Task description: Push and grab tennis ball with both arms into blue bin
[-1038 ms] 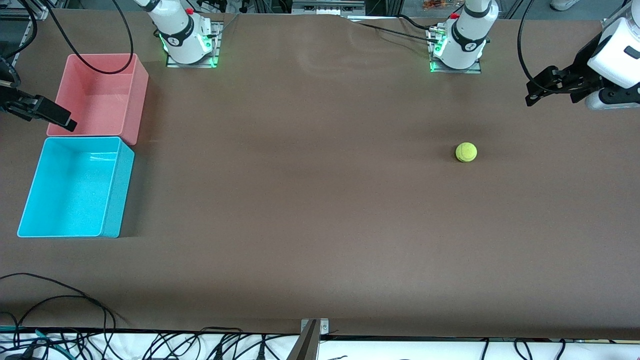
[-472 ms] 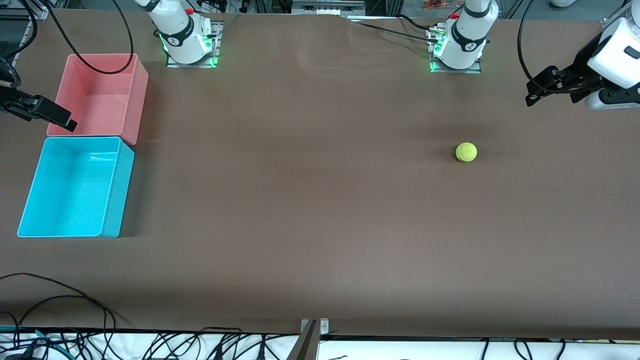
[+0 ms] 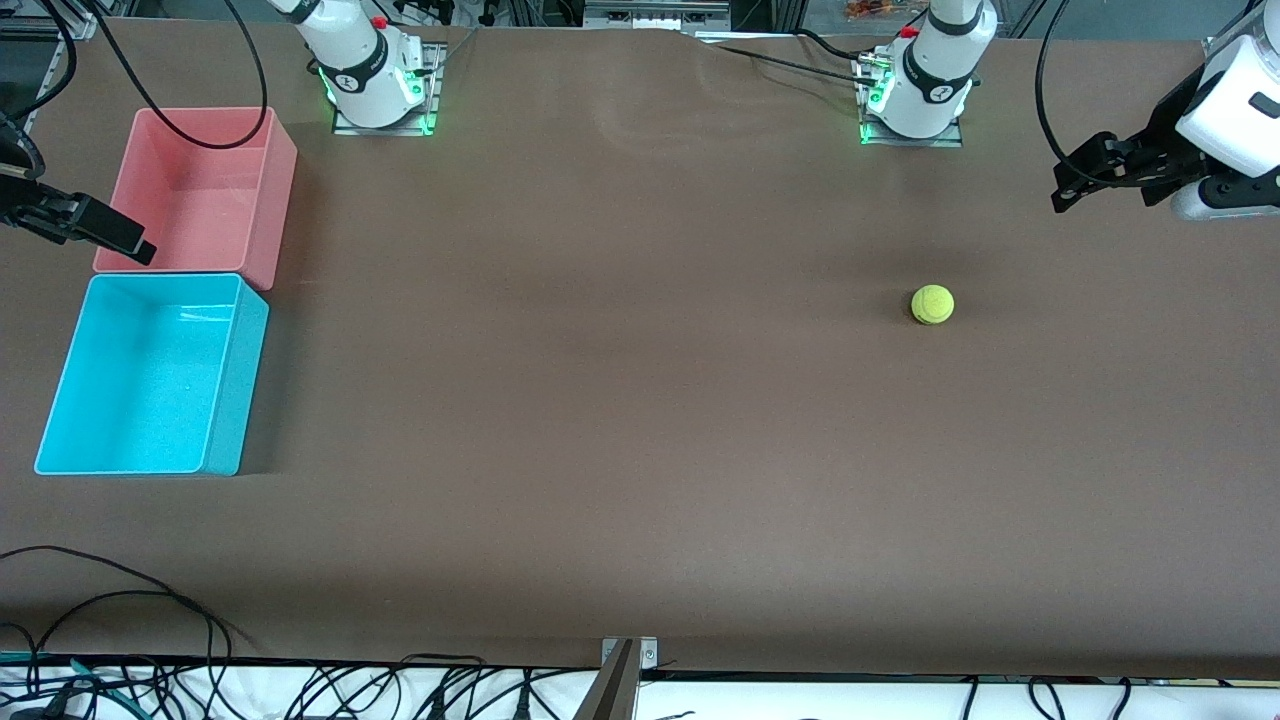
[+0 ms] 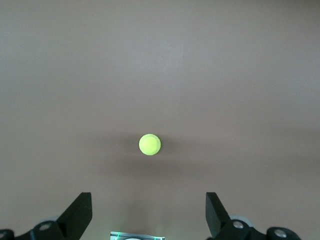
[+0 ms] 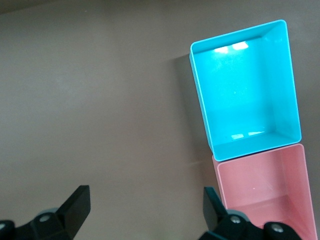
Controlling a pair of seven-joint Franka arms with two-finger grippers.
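The yellow-green tennis ball point(image 3: 932, 305) rests on the brown table toward the left arm's end. In the left wrist view the tennis ball point(image 4: 149, 144) lies apart from the jaws. My left gripper point(image 3: 1062, 186) hovers open high over the table at that end, nothing between its fingers point(image 4: 148, 202). The blue bin point(image 3: 238, 390) stands at the right arm's end, with nothing inside, and the right wrist view shows the blue bin point(image 5: 205, 110) too. My right gripper point(image 3: 132, 245) hangs open beside the pink bin, its jaws point(image 5: 145, 194) holding nothing.
A pink bin point(image 3: 285, 200) of the same shape touches the blue bin, farther from the front camera; it shows in the right wrist view point(image 5: 260, 185). Both arm bases point(image 3: 375, 85) point(image 3: 915, 95) stand along the table's back edge. Black cables point(image 3: 100, 600) trail over the near edge.
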